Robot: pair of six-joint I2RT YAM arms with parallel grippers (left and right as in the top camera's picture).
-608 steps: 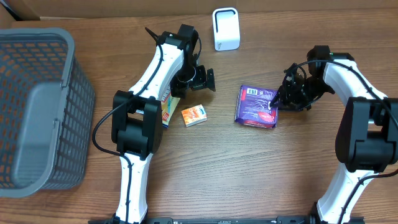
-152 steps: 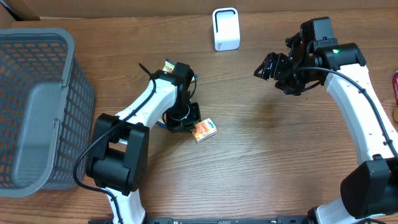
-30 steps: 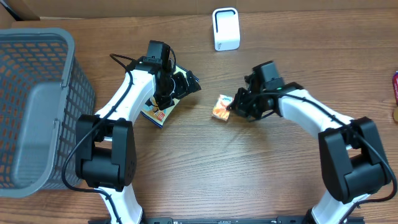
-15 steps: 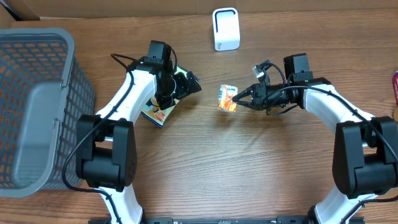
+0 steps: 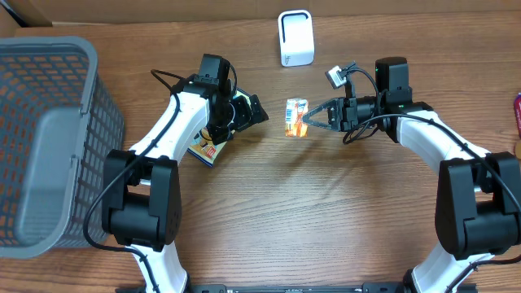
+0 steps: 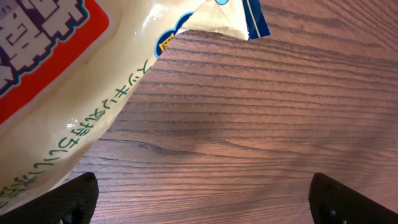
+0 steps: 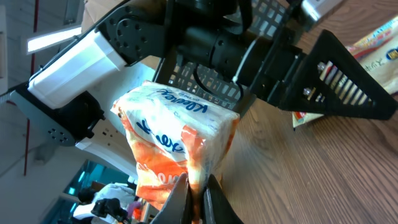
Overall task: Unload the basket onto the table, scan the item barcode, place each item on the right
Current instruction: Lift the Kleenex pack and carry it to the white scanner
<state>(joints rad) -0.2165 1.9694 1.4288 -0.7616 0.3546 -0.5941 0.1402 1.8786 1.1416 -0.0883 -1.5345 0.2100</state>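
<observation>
In the middle of the table [image 5: 326, 212], between my 2 arms, the small orange and white tissue pack [image 5: 297, 116] hangs in the air. The right gripper [image 5: 307, 120] has it, and the jaws are pressed tight on 1 thin edge of the pack. From the right wrist camera I see the pack standing up above the jaws, with blue writing on its top. I cannot find the barcode on any side that shows. The white scanner [image 5: 295, 37] stands near the far edge of the table, past the pack and well apart from it. The left gripper [image 5: 247, 112] has its jaws spread wide and holds nothing. It hovers just over a flat packet [image 5: 203, 149] that lies on the wood near the pack. The grey basket [image 5: 102, 146] sits far off on the left side. I think I am in the scan step: the pack is picked up, and it is already in front of the scanner. Next I would turn the wrist slowly until the side with the barcode looks at the scanner. The grip is only on a thin edge, so I would go gently so the pack does not slip. The left arm can wait where it is.
</observation>
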